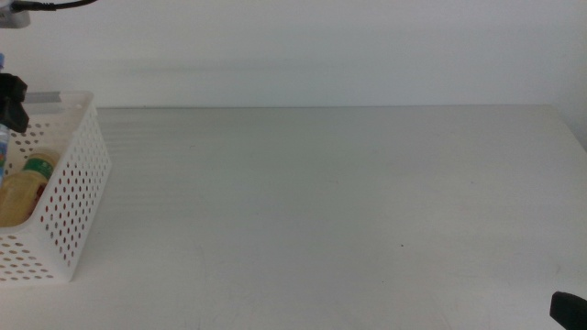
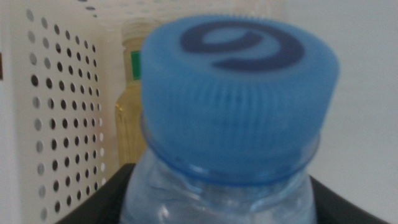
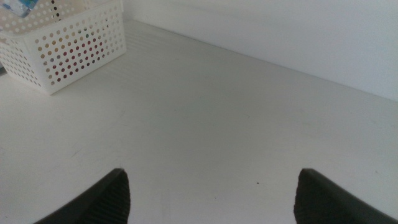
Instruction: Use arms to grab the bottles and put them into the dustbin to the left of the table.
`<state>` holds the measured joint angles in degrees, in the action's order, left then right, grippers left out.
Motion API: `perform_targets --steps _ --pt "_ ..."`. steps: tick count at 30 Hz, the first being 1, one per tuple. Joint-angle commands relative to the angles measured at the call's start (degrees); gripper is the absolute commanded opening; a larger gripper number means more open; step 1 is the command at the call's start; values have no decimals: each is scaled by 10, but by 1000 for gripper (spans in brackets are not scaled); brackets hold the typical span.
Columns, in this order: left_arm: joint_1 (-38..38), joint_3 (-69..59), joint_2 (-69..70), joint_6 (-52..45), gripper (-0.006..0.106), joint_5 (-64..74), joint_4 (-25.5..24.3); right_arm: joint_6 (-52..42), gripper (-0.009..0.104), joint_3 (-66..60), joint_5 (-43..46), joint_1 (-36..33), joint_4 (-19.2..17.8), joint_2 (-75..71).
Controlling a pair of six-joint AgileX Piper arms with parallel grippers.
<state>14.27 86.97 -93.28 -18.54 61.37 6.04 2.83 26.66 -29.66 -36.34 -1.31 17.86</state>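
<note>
While middle view hides it, left gripper (image 2: 217, 205) clamps ribbed blue-capped water bottle (image 2: 239, 99) above perforated white dustbin (image 1: 78, 183) beside yellow-liquid bottle (image 1: 23, 188); right gripper (image 3: 211, 193) spread wide, empty, over matte table (image 1: 348, 202).

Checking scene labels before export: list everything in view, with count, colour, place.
dustbin: 1, white, perforated walls, at the left edge of the table.
yellow-liquid bottle: 1, clear with yellow liquid and a green band near the neck, lying inside the dustbin.
water bottle: 1, clear with a blue cap, held between the left gripper's jaws over the dustbin.
table: 1, white, fills most of the middle view.
wall: 1, white, behind the table.
left gripper: 1, black, above the dustbin's far end, shut on the water bottle.
right gripper: 1, dark jaws, open, waiting low at the table's right near corner.
</note>
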Motion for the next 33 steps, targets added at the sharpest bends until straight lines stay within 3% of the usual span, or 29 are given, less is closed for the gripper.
perform_targets --steps 1,13,20,25,33 --pt "3 50 0 1 -5 -8 7 -5 74 13 41 -1 -5 6" --pt "3 72 -104 4 -5 4 -29 -5 74 13 41 -1 -5 6" --pt "13 72 -129 2 0 5 -10 -5 74 13 41 -1 -5 6" --pt "15 72 -143 2 18 5 7 -5 74 13 41 -1 -5 6" --pt "15 72 -150 -6 70 -3 10 -5 74 13 41 -1 -5 6"
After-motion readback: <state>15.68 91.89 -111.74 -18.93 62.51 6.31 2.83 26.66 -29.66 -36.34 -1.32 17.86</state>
